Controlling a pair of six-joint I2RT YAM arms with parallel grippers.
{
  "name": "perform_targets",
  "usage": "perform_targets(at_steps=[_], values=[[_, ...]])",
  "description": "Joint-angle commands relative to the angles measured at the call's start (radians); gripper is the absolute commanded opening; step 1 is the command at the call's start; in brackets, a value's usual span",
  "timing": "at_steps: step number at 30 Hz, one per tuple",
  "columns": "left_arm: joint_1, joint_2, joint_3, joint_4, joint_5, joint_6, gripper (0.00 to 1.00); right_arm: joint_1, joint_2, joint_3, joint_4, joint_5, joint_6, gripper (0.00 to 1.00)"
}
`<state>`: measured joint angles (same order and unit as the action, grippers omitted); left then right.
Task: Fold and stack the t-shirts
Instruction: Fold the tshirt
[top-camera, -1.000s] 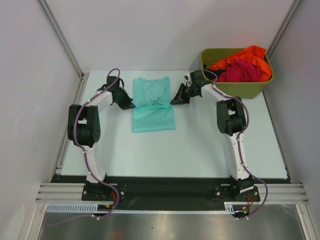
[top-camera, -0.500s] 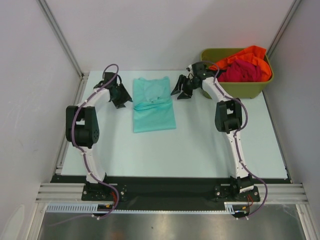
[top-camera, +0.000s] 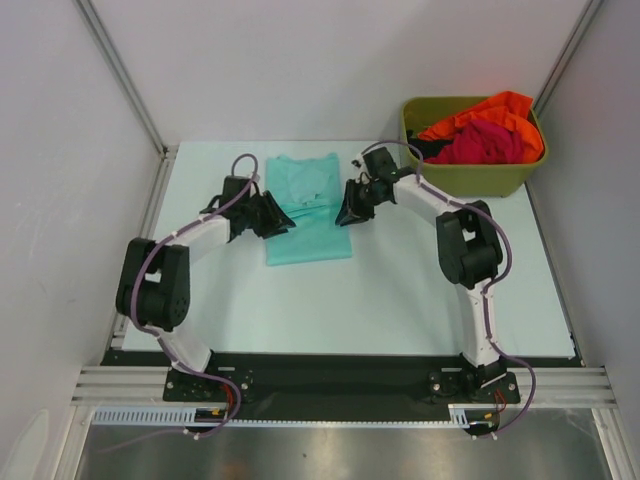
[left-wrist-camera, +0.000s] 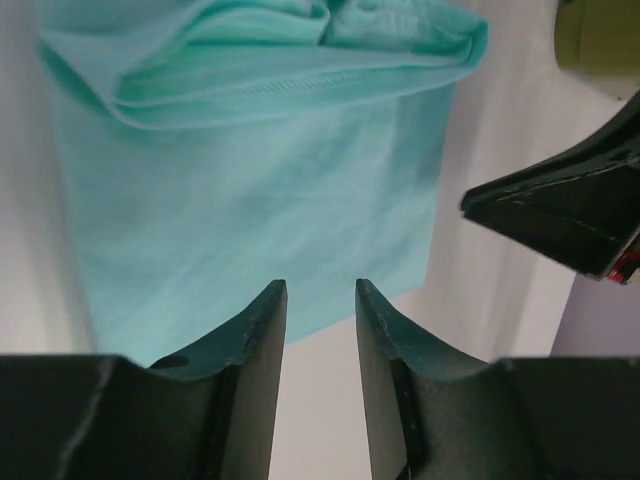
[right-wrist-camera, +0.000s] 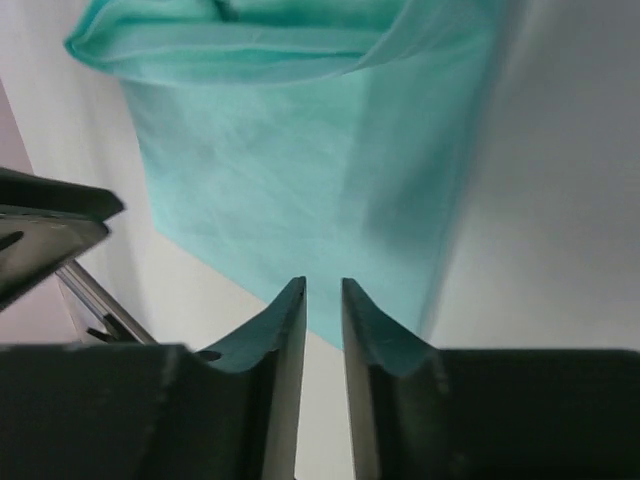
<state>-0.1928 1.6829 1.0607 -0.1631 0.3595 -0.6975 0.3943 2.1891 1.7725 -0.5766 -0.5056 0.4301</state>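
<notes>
The teal t-shirt (top-camera: 308, 212) lies flat on the tabletop (top-camera: 420, 290), its far half gathered into a soft doubled fold and its near half smooth. The left pincer (top-camera: 274, 216) sits at the shirt's left edge about midway along, fingers spread a little with nothing between them; the cloth's near corner shows just beyond the tips. The right pincer (top-camera: 349, 207) sits opposite it at the shirt's right edge, fingers parted by only a narrow slit, also pinching nothing. Well to the right of the teal shirt and farther back, the orange t-shirt (top-camera: 495, 108) and magenta t-shirt (top-camera: 485, 142) are heaped in an olive bin (top-camera: 470, 178).
</notes>
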Motion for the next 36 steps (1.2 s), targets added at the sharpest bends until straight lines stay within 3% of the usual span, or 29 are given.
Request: perform_targets(at_steps=[1, 10, 26, 31, 36], values=[[-0.031, 0.050, -0.019, 0.215, 0.093, -0.062, 0.38, 0.047, -0.014, -0.047, 0.184, -0.014, 0.050, 0.23], [-0.020, 0.273, 0.076, 0.301, 0.101, -0.100, 0.37, 0.052, 0.133, -0.006, 0.311, -0.022, 0.068, 0.19], [0.165, 0.549, 0.522, 0.103, 0.136, -0.031, 0.41, -0.118, 0.515, 0.682, 0.049, -0.071, 0.056, 0.29], [0.168, 0.405, 0.519, 0.008, 0.137, 0.044, 0.46, -0.124, 0.396, 0.645, -0.018, -0.062, 0.010, 0.36], [0.138, 0.096, 0.282, 0.006, 0.130, 0.075, 0.49, -0.081, 0.131, 0.402, -0.095, -0.017, -0.030, 0.45]])
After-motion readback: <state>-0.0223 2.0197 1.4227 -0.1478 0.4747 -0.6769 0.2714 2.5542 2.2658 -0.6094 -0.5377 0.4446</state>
